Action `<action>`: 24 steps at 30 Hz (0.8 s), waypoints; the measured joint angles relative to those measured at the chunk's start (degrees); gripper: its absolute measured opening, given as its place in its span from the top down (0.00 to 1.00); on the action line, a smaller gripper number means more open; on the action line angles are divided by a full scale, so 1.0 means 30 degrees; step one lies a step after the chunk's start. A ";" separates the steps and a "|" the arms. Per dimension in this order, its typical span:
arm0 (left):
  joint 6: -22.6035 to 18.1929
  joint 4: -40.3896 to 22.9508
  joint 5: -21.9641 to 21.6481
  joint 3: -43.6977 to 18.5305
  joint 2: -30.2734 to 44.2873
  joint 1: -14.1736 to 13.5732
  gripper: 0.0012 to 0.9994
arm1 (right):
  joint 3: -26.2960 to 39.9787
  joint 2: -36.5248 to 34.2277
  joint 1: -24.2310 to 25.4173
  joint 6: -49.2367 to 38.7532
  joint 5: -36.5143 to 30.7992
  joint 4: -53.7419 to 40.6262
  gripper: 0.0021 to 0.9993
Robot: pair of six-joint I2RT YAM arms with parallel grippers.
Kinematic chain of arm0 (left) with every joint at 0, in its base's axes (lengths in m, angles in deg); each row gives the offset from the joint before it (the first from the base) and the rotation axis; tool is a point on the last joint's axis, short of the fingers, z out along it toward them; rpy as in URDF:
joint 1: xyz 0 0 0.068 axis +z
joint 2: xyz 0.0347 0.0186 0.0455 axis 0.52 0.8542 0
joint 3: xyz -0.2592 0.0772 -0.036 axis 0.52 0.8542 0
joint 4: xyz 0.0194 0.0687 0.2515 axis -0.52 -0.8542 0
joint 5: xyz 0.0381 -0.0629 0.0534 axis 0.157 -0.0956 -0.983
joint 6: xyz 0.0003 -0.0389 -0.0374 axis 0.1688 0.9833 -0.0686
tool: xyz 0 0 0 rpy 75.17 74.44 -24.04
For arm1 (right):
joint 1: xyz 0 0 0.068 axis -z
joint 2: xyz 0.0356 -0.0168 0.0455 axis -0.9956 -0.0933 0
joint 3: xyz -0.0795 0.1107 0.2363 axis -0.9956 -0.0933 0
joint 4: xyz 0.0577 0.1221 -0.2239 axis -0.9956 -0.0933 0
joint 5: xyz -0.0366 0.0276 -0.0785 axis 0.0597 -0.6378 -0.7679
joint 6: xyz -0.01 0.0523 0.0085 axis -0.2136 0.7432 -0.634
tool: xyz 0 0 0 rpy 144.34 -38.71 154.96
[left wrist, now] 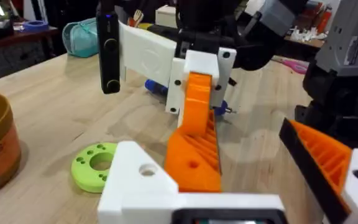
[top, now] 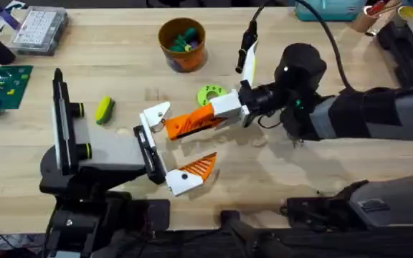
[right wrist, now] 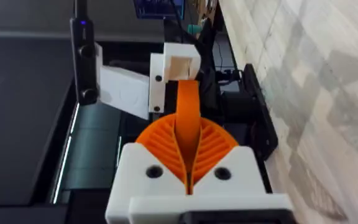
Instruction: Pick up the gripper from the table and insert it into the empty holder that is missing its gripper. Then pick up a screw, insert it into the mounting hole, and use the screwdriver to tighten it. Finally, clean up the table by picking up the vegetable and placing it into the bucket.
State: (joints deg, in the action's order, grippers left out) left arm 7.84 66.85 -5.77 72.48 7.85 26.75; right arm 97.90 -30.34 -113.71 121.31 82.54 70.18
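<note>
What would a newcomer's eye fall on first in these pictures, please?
First, the orange gripper at mid-table, clamped in the right pincer and held at the white holder. Next, the paler orange finger nearer the bases. Then the orange-brown bucket at the far edge, with the lime-green ring below it.

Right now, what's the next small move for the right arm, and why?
Probably ease the gripper toward the empty holder. The right gripper is shut on it, and its end lies close beside the holder, apparently not yet seated.
</note>
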 joint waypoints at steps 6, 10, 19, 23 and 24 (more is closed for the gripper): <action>0.0007 -0.0172 0.0015 0.0000 0.0000 0.0000 0.01 | 0.0000 0.0000 0.0015 0.0000 0.0604 0.0000 0.99; 0.0007 -0.0401 0.0022 0.0000 0.0000 0.0000 0.01 | 0.0000 0.0000 0.0058 0.0226 0.1401 0.0000 0.99; 0.0255 -0.0481 0.0015 0.0000 0.0000 0.0000 0.01 | 0.0000 0.0000 0.0769 0.0291 0.2187 0.0007 0.99; 0.0882 -0.0575 0.0021 0.0000 0.0000 0.0000 0.01 | 0.0000 0.0000 0.0787 0.0348 0.2181 0.0007 0.99; 0.1030 -0.0589 0.0022 0.0000 0.0000 0.0000 0.01 | 0.0000 0.0000 0.0787 0.0356 0.2181 0.0007 0.99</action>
State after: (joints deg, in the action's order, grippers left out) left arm 10.93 65.08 -5.70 72.48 7.85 26.75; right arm 97.90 -30.34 -111.35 122.38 89.08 70.20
